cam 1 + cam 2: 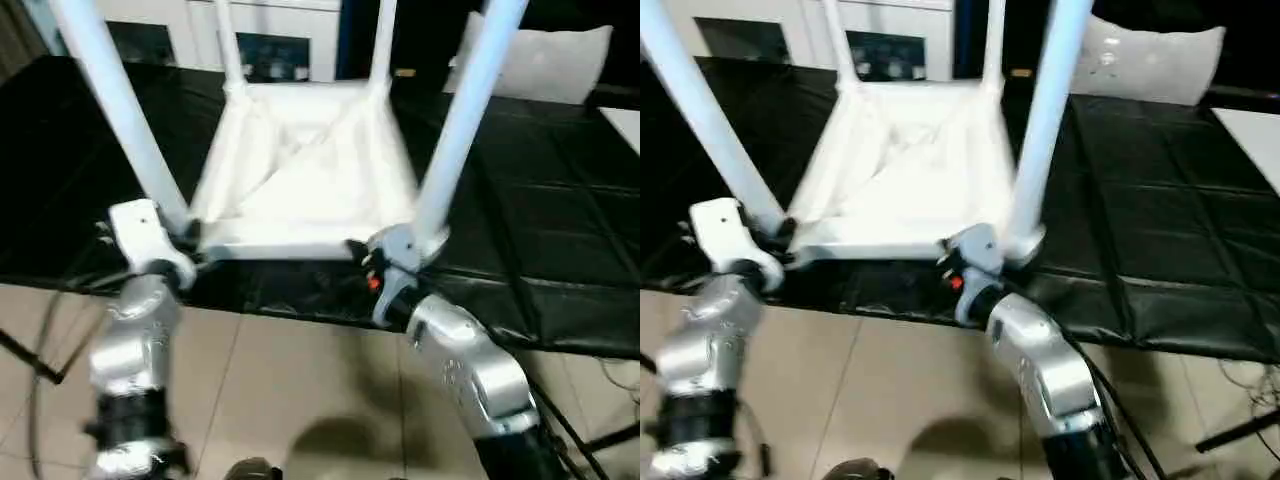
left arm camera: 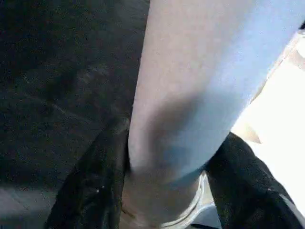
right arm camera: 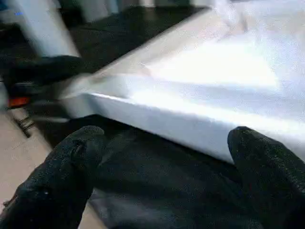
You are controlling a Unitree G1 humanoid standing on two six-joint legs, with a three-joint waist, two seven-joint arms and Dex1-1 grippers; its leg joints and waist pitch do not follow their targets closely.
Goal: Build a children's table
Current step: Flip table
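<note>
left jaws (image 2: 162,191): sitting around the base of the near-left leg (image 1: 120,110), a black finger (image 2: 90,191) on each side, partly closed on the tube. Gripping low by the socket, probably to turn or steady it where leverage on the thread is best.
right jaws (image 3: 167,176): standing wide open, holding nothing, aiming at the near edge of the top (image 3: 190,119) beside the near-right leg (image 1: 465,120). Looks like it's lining up to brace the top.
children's table (image 1: 300,180): lying upside down on the black worktop (image 1: 540,240), ribbed underside facing up so the corner sockets are reachable; its near edge is sitting at the worktop's front edge, close to both arms.
legs: all four are standing up from the corners, the far pair (image 1: 230,45) behind.
progress: judging assembly as nearly done, likely final tightening.
</note>
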